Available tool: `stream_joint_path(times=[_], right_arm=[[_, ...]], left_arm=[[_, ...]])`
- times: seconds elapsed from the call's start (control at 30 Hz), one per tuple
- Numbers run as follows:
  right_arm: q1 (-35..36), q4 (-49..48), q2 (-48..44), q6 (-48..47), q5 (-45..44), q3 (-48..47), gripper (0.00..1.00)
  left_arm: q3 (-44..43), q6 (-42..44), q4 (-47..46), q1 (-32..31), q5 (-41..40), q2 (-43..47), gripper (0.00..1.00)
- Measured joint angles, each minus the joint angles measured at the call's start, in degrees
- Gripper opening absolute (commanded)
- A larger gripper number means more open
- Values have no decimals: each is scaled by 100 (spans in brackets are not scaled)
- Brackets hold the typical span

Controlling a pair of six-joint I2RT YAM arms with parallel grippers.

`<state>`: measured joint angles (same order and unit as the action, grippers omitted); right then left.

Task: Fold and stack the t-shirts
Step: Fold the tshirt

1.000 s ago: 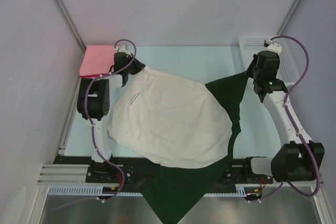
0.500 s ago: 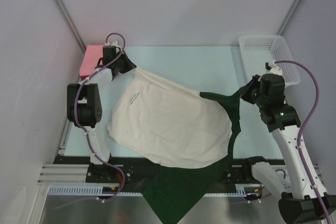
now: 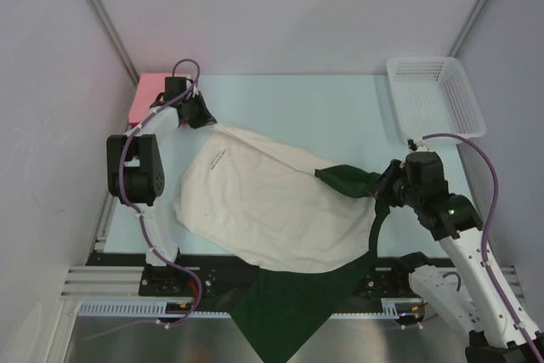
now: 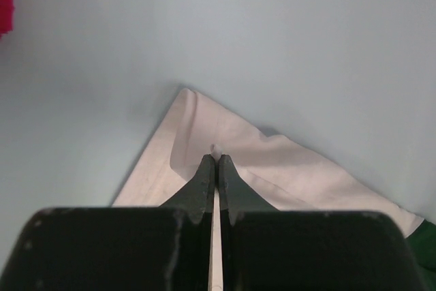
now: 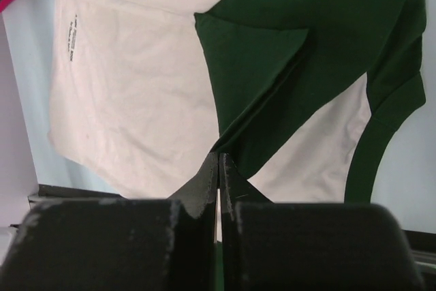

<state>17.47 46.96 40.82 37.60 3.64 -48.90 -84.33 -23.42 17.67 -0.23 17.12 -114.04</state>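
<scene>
left end effector [image 4: 216, 158]: closed, pinching the far-left corner of the cream-and-green shirt [image 3: 272, 201]. It sits at the far end of the counter [image 3: 314, 108] from the basket [image 3: 399, 99] and has hardly shifted in the last half second.
right end effector [image 5: 219, 158]: closed on the green sleeve [image 3: 344, 180]. I've brought it away from the basket, nearer and further left than a second ago.
green sleeve: stretched out flat before, now folded over onto the cream body.
cream-and-green shirt: spread on the counter left of the basket and nearer than it, with its dark hem hanging over the near edge.
pink shirt [image 3: 146, 91]: folded in the far corner opposite the basket, just behind my left end effector and less exposed than a second ago.
</scene>
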Motion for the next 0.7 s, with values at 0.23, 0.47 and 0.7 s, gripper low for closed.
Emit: stream_joint_path(times=[0.23,0.47,0.7], right_arm=[[57,496,-446,42,138,136,0],[57,669,-575,55,208,199,0],[57,879,-643,26,400,278,0]], left_arm=[[-184,74,343,138,-44,-114,0],[-181,214,498,138,-155,-114,0],[-72,358,656,138,-352,-114,0]])
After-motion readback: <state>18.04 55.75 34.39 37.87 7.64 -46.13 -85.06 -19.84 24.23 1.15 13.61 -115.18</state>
